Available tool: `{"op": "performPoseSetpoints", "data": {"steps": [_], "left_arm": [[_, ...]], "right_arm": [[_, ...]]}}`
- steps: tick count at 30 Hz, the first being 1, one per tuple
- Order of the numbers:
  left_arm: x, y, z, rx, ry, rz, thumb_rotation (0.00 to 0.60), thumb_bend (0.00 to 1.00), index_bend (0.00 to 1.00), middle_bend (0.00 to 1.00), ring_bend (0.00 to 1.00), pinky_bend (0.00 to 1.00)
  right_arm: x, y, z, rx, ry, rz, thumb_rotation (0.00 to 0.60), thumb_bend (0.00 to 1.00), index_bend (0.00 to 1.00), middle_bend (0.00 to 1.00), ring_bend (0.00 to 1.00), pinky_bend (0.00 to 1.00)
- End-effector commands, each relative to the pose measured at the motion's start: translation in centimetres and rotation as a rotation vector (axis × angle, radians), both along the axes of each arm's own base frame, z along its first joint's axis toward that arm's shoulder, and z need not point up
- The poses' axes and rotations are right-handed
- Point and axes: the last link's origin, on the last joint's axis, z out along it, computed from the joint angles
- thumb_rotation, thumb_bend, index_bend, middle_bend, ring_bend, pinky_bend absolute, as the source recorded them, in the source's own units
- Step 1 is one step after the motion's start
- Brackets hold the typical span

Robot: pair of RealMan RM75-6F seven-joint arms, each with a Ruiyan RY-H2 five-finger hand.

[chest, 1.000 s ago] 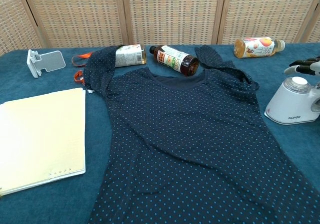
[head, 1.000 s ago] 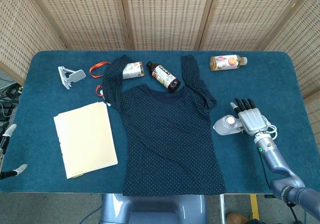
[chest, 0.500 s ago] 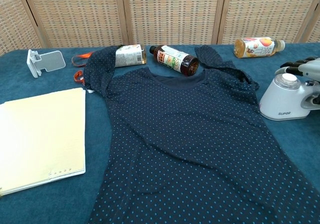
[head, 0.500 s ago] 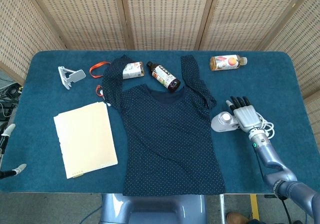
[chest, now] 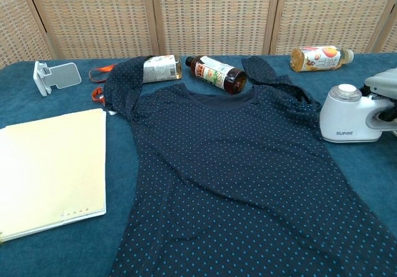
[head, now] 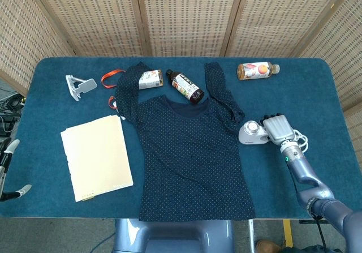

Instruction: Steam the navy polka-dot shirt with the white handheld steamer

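Observation:
The navy polka-dot shirt (head: pixel 192 151) (chest: pixel 236 165) lies flat in the middle of the blue table, collar toward the far side. The white handheld steamer (head: pixel 251 133) (chest: pixel 343 114) stands on the cloth just right of the shirt's right sleeve. My right hand (head: pixel 278 129) (chest: pixel 384 85) grips its handle from the right, fingers curled over it. Only a few fingertips of my left hand (head: pixel 8 168) show at the left edge of the head view, off the table, spread and holding nothing.
Two bottles (head: pixel 185 85) (head: pixel 150 78) lie by the collar, and an orange-drink bottle (head: pixel 257 70) lies at the far right. A cream folder (head: pixel 96 157) lies left of the shirt. A grey phone stand (head: pixel 79 86) and an orange strap (head: pixel 111 77) sit at the far left.
My right hand has closed on the steamer and slid it left and a little farther back, up to the shirt's right sleeve. The left hand has barely moved.

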Motion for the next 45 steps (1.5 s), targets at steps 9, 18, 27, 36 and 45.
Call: {"op": "performPoseSetpoints", "data": {"steps": [9,18,27,36,45], "left_arm": [[0.0,0.0,0.1,0.000,-0.007,-0.003,0.600,0.00,0.00,0.00,0.00,0.00],[0.0,0.1,0.2,-0.005,-0.019,-0.004,0.600,0.00,0.00,0.00,0.00,0.00],[-0.5,0.4,0.4,-0.004,-0.031,0.008,0.600,0.00,0.00,0.00,0.00,0.00],[-0.7,0.5,0.6,-0.004,-0.039,0.019,0.600,0.00,0.00,0.00,0.00,0.00],[-1.0,0.4,0.8,0.003,-0.042,0.025,0.600,0.00,0.00,0.00,0.00,0.00]], "right_arm": [[1.5,-0.8,3.1,-0.043,-0.153,0.121,0.600,1.00,0.83,0.63,0.64,0.93],[6.9,-1.6,7.0,-0.115,-0.256,0.354,0.600,1.00,0.83,0.63,0.64,0.94],[16.1,-3.1,6.7,-0.118,-0.231,0.541,0.600,1.00,0.83,0.63,0.64,0.94],[21.0,-1.4,-0.3,0.055,-0.211,0.576,0.600,1.00,0.83,0.63,0.64,0.94],[22.7,1.0,-7.3,0.187,-0.208,0.580,0.600,1.00,0.83,0.63,0.64,0.94]]}}
